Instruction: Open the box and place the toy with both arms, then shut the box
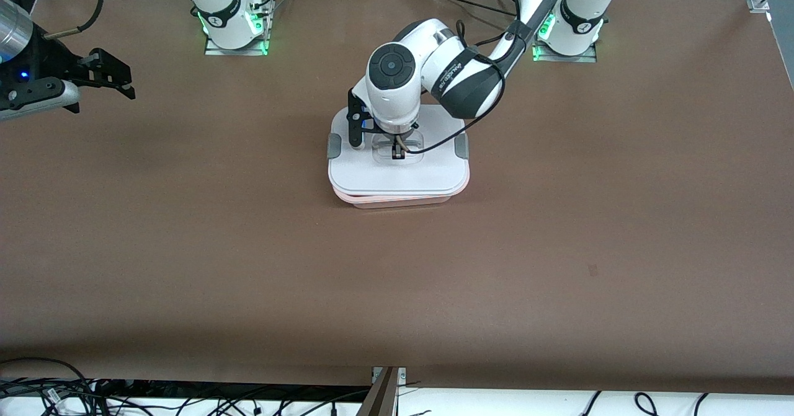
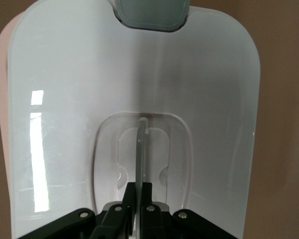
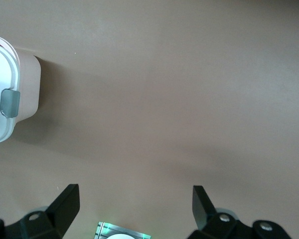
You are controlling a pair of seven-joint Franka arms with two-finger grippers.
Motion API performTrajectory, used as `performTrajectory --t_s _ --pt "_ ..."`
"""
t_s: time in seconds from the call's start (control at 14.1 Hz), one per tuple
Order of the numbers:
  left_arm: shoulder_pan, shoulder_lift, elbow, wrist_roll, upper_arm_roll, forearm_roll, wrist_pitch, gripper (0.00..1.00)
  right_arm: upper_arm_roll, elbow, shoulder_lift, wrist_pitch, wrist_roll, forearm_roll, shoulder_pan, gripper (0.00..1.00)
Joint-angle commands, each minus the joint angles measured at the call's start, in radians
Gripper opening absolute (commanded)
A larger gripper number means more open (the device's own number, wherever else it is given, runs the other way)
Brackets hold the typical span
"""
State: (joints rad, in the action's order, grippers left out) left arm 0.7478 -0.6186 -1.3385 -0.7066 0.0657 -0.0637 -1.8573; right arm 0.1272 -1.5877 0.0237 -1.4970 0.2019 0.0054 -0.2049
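Note:
The box [image 1: 397, 177] stands mid-table, its white lid over the pinkish tub [image 1: 397, 201], with a grey clip [image 1: 334, 146] at each end. My left gripper [image 1: 397, 151] is down on the lid's centre. In the left wrist view it [image 2: 141, 186] is shut on the clear upright handle [image 2: 141, 144] in the lid's recess. I cannot tell whether the lid is seated or slightly raised. My right gripper [image 1: 118, 75] is open and empty, held up over bare table at the right arm's end [image 3: 136, 194]. The box's corner [image 3: 25, 84] shows in the right wrist view. The toy is out of view.
The brown table [image 1: 248, 248] spreads round the box. The arms' base plates with green lights [image 1: 236, 47] [image 1: 564, 53] sit along the edge farthest from the front camera. Cables lie past the table's nearest edge [image 1: 186, 397].

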Motion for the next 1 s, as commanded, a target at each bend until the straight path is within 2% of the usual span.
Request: performTrajectory --t_s 0.0,0.92 --pt "0.005 -0.001 -0.008 0.042 -0.01 0.018 0.001 0.0 0.005 0.021 -0.008 0.012 -0.012 0.016 0.001 1.0" --pt "-0.008 0.0 -0.011 0.099 -0.021 0.015 0.007 0.0 0.005 0.021 -0.022 -0.009 -0.009 0.007 0.001 1.0"
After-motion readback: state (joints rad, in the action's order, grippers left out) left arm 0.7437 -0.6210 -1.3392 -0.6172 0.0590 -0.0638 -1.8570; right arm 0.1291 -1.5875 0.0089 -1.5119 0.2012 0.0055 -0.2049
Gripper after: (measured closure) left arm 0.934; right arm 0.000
